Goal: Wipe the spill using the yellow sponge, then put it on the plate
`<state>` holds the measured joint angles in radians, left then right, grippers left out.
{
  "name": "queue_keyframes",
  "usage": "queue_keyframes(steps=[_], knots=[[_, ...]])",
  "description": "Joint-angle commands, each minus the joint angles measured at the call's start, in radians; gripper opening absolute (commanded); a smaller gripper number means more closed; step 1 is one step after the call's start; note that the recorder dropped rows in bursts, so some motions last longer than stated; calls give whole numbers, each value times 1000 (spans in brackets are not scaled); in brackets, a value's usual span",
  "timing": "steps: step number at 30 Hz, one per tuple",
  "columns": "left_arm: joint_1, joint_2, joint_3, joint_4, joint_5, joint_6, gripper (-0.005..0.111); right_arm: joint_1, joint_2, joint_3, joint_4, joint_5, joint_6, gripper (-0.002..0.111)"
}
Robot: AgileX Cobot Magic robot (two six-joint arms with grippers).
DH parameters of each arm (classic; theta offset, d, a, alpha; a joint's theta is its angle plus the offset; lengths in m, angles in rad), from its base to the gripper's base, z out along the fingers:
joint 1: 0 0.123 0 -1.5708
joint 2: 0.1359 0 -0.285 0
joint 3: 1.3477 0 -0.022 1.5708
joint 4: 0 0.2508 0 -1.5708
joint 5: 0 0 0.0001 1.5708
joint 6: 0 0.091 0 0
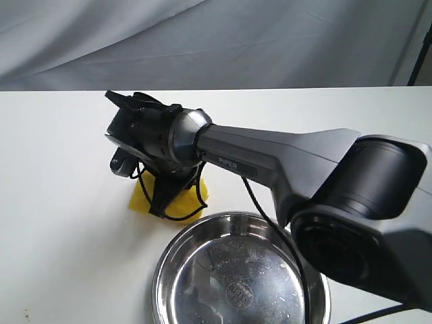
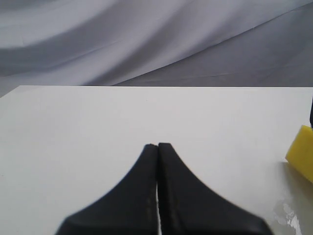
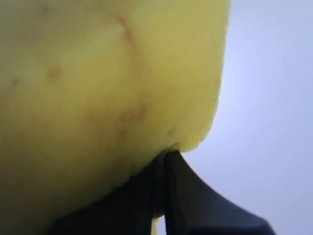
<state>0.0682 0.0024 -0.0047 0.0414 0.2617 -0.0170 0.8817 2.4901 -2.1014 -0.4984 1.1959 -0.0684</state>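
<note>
Grey arm (image 1: 270, 152), black claw (image 3: 163, 156), thin black cable (image 1: 251, 196).

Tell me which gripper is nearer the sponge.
Right. The right gripper touches the sponge, which fills its camera view. The left gripper is shut over the table, the sponge well apart from it.

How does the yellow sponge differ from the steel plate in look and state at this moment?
The yellow sponge is a matte yellow block with straight edges; the plate is a round, shiny steel dish. The sponge is partly hidden by the right gripper, which is closed on it; nothing grips the plate. The sponge looks smaller than the plate. Both lie on the white table, side by side.
</note>
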Motion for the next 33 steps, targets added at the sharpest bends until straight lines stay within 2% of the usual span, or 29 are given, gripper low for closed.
queue_keyframes(steps=[1,5,20,30,33], knots=[[2,-2,5,-1,-3,-3,0,-2,10,8,92,25,1,0],[2,-2,5,-1,-3,-3,0,38,10,8,178,25,1,0],[2,-2,5,-1,-3,-3,0,259,10,8,183,25,-35,0],[2,-2,5,-1,-3,-3,0,257,-49,5,176,24,-23,0],[2,-2,5,-1,-3,-3,0,256,-75,5,161,24,-4,8]])
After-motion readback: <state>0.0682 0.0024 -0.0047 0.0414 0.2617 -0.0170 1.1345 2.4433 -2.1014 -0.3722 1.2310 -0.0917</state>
